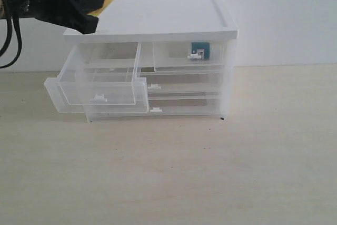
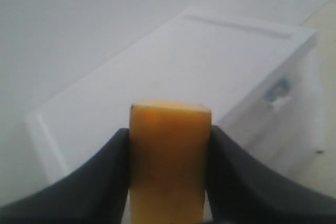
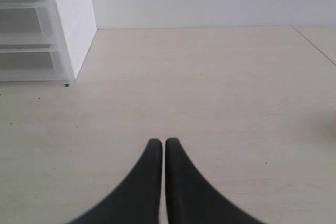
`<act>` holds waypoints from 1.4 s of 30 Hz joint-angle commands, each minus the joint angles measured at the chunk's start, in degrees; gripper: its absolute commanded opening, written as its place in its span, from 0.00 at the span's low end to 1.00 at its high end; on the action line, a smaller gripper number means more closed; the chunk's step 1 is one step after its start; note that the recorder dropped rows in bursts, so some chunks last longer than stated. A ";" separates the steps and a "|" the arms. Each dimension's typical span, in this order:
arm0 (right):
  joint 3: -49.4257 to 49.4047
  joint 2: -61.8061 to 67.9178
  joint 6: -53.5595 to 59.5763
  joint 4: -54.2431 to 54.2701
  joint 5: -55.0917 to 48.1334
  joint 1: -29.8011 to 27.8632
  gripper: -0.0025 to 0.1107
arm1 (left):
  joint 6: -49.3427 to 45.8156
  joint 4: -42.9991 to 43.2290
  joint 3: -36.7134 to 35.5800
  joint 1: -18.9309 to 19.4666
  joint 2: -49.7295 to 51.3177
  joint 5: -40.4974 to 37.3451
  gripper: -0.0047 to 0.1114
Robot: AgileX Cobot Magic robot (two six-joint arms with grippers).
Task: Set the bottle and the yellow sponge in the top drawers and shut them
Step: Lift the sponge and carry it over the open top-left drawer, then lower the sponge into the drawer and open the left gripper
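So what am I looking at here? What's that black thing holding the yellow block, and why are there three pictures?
It is a robot with two arms, and each arm ends in black jaws that pinch like fingers. One picture is from a camera watching the whole scene. The other two are from little cameras on the arms' wrists. On the table stands a white drawer box. Its top left drawer is pulled out and empty. The top right drawer is shut, with a bottle inside. The left gripper holds a yellow sponge up above the box. The right gripper is shut and holds nothing, low over the table.
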State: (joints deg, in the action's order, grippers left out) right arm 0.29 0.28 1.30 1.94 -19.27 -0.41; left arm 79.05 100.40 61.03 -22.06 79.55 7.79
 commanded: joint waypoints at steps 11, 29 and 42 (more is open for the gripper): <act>-0.29 -0.28 0.12 -0.07 0.24 -0.17 0.02 | -31.08 -34.84 0.29 0.25 -0.50 -28.96 0.08; -0.29 -0.28 0.12 -0.07 0.24 -0.17 0.02 | -117.10 -102.96 8.62 0.25 2.58 -43.23 0.08; -0.29 -0.28 0.12 -0.07 0.24 -0.17 0.02 | -139.25 -120.36 26.05 1.85 16.21 -58.59 0.08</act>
State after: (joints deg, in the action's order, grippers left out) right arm 0.29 0.28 1.30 1.94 -19.27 -0.41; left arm -58.77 -18.06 85.87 -21.05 94.47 -50.79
